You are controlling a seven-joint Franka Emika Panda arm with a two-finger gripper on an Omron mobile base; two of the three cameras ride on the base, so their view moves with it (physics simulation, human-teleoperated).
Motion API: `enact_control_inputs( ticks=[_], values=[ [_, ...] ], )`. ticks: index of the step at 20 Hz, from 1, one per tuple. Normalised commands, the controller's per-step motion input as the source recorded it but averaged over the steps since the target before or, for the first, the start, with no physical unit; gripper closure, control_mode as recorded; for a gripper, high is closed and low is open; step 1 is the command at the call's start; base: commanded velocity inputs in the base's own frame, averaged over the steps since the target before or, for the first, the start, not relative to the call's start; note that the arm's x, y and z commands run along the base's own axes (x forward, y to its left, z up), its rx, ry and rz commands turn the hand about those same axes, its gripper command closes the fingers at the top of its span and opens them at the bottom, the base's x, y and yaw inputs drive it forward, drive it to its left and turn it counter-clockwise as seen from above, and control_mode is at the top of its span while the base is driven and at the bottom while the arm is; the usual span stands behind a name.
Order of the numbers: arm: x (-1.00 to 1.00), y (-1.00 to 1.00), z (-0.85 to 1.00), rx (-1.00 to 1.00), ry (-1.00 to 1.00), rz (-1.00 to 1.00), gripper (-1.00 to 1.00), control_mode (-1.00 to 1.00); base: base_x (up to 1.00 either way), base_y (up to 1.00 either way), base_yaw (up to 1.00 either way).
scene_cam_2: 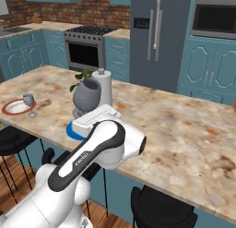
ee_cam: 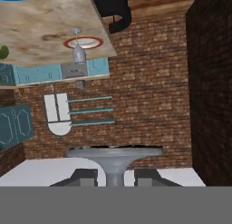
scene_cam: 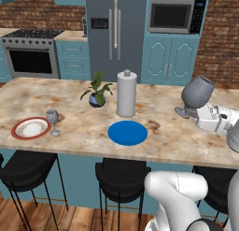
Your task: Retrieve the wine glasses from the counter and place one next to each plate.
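1. A rendered kitchen with red brick walls, teal cabinets, a steel fridge and an oven lies behind a long beige-and-brown mottled stone desk [scene_cam: 186, 136] with black stools along its near edge.
2. On the desk, the small grey thin-stemmed wine glass [scene_cam: 52, 121] stands upright just beside the white plate with a red-brown rim [scene_cam: 31, 128]; that pairing looks finished.
3. The solid bright blue round plate [scene_cam: 127, 133] lies near the desk's front edge with no glass beside it. A white paper-towel roll on its stand [scene_cam: 126, 93] and a small green plant in a blue pot [scene_cam: 97, 90] stand behind it.
4. The claw [scene_cam: 195, 114] is closed on the stem of the larger grey wine glass with a dark rounded bowl [scene_cam: 198, 91], held tilted above the desk, well to the right of the blue plate.
5. By my judgement, half the task is done: what remains is to carry this glass over, set it upright next to the blue plate and release it.
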Motion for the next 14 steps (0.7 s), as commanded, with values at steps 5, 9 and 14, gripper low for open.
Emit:
enact_control_inputs(
  ticks=[5,9,14],
  values=[
    [0.36,0.0,-0.28,-0.09,0.06,-0.06,1.0,-1.0,0.0,0.0,0.0],
    [0.43,0.0,-0.33,-0.01,0.07,0.0,1.0,-1.0,0.0,0.0,0.0],
    [0.32,-0.04,-0.28,0.0,0.06,0.0,1.0,-1.0,0.0,0.0,0.0]
  ],
)
